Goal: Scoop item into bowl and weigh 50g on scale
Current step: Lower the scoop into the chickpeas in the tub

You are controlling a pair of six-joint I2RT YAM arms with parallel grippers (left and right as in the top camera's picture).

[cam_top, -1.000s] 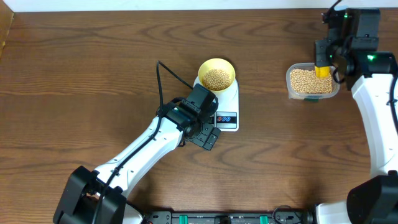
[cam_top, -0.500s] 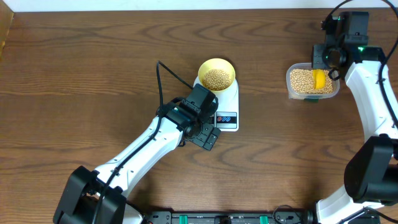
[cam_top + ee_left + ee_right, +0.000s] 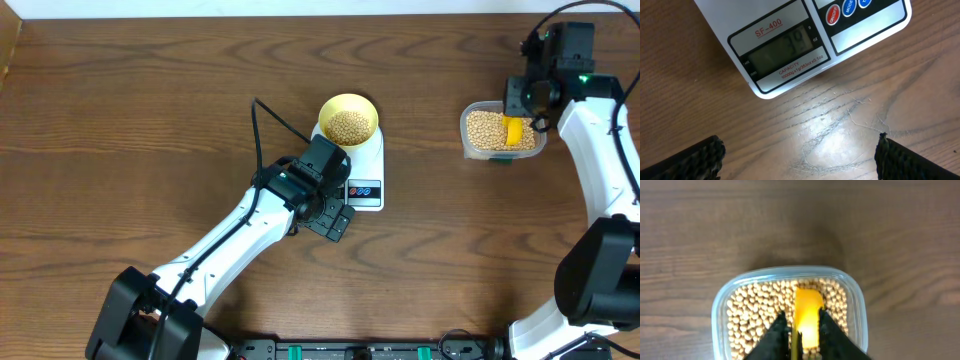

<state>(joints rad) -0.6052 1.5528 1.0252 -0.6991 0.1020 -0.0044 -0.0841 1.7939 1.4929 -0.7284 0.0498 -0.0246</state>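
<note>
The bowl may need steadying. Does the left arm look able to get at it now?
Probably yes: the left gripper hangs open in front of the scale, and the bowl sits on it just beyond, nothing between.

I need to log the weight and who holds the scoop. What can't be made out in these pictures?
- Digits on the scale: faint and blurred in the left wrist view. In the overhead view the left arm hides them.
- Handle of the scoop: right wrist view, hidden between the right fingers and cut off by the bottom edge.
- Whether those fingers grip the scoop: cannot tell in any view.
</note>
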